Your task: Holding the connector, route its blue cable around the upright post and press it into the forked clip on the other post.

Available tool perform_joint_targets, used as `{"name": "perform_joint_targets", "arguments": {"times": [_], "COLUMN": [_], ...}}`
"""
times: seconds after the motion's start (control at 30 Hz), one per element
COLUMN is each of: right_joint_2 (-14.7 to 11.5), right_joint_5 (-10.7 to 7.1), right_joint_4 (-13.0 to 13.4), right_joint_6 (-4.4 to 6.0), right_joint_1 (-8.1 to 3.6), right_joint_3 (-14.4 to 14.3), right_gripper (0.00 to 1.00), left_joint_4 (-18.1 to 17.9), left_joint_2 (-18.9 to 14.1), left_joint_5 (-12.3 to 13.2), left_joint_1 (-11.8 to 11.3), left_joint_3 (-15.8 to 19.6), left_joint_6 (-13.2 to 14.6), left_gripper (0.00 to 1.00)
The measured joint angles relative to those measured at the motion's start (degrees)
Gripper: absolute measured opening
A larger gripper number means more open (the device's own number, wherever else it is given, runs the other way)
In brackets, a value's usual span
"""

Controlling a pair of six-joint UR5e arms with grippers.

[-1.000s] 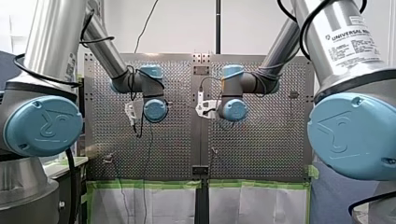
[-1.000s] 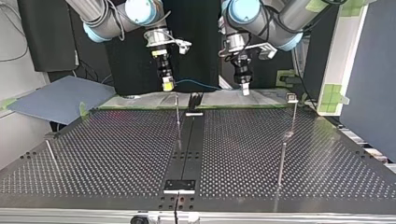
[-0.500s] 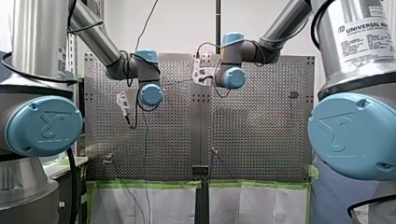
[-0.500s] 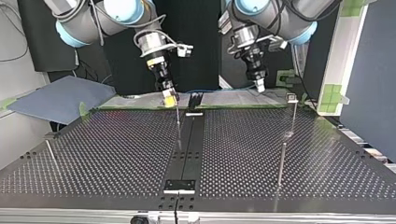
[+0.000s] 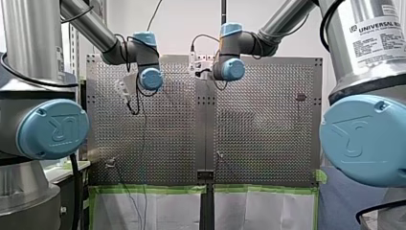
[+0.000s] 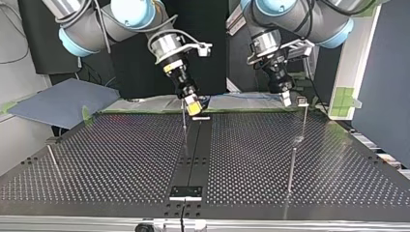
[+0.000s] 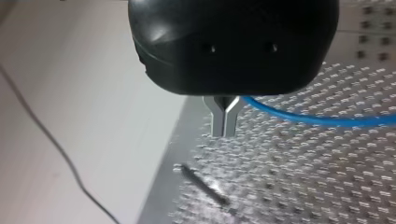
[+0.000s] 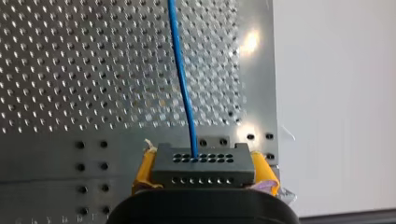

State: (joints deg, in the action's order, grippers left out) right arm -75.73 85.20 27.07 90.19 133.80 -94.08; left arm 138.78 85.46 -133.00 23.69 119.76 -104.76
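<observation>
In the right wrist view my right gripper is shut, its yellow pads clamping a dark grey connector. The blue cable runs straight ahead from it over the perforated board. In the top view this gripper hangs just above a thin upright post at the board's far middle. The cable stretches across to my left gripper, next to the clip-topped post. In the left wrist view the metal fingers are pressed together, and the cable leaves from their base.
More thin posts stand on the perforated table: one near the top view's right and one at its left edge. A dark centre strip runs along the table. Green tape lines the front view's near edge.
Both arms have swung out over the board's far edge in the top view. My right gripper came down and rightward to the centre post. My left gripper moved right, to the clip post.
</observation>
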Motion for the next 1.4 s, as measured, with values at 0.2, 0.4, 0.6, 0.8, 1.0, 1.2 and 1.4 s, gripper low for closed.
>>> {"name": "perform_joint_targets", "arguments": {"times": [0.2,0.4,0.6,0.8,1.0,1.2,1.4], "right_joint_2": [0.3,0.5,0.7,0.9,2.4,5.1,7.5], "right_joint_5": [-0.38,-0.68,-1.61,-2.53,-3.6,-3.79,-3.88], "right_joint_4": [-3.0,-6.0,-8.7,-9.2,-9.4,-10.6,-11.3], "right_joint_6": [0.17,0.4,0.58,0.97,1.74,1.78,1.77], "right_joint_1": [0.65,0.79,0.84,0.26,-0.31,-0.46,-0.64], "right_joint_3": [3.0,6.0,8.9,11.6,14.6,17.6,20.5], "right_gripper": [0.0,0.0,0.0,0.0,0.0,0.0,0.0], "left_joint_4": [2.8,6.0,8.9,11.6,13.8,14.4,14.6], "left_joint_2": [-2.8,-6.0,-6.7,-4.4,-2.8,-0.4,2.2], "left_joint_5": [2.7,5.9,8.8,11.6,14.3,17.2,19.9], "left_joint_1": [-2.8,-6.0,-8.9,-11.7,-14.4,-17.3,-20.0], "left_joint_3": [-2.8,-6.0,-8.9,-11.7,-14.4,-17.3,-20.0], "left_joint_6": [-2.7,-5.1,-5.9,-6.4,-6.9,-7.9,-8.9], "left_gripper": [0.01,0.01,0.01,0.01,0.01,0.01,0.01]}}
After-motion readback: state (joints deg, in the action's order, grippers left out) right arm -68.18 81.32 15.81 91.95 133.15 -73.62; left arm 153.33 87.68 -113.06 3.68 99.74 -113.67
